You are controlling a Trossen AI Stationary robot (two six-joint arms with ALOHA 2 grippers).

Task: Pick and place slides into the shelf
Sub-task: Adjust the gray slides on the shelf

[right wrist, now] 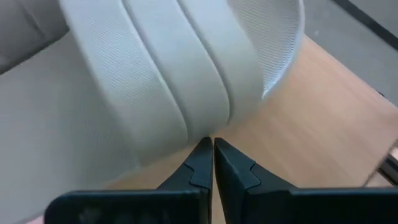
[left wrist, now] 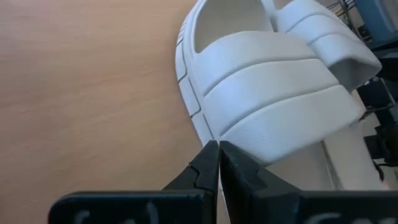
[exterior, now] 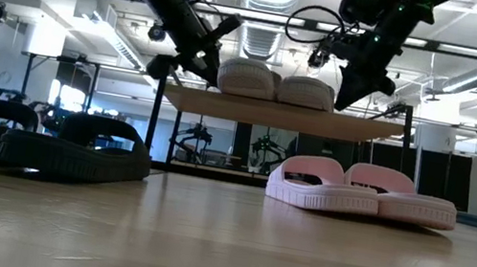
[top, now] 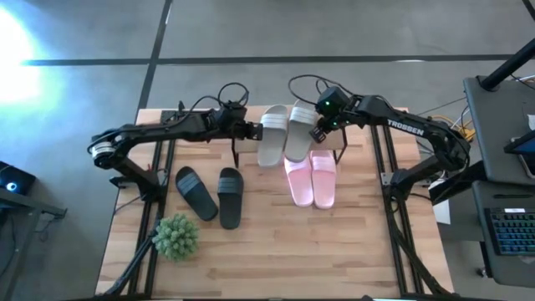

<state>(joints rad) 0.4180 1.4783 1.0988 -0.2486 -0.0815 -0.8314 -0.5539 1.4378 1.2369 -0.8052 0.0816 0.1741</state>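
Closed left claw (left wrist: 217,149) and closed right claw (right wrist: 208,146) flank grey-white slides (top: 282,132) atop shelf (exterior: 285,115).

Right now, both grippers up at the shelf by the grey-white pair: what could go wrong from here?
1. The left gripper and right gripper, both shut, sit tight against the grey-white slides; a careless retreat may drag one off the shelf.
2. The grey-white slides appear to overhang the shelf's front, so a nudge could tip them onto the pink slides below.
3. The black slides still lie on the table; the shelf top has free space on both sides.
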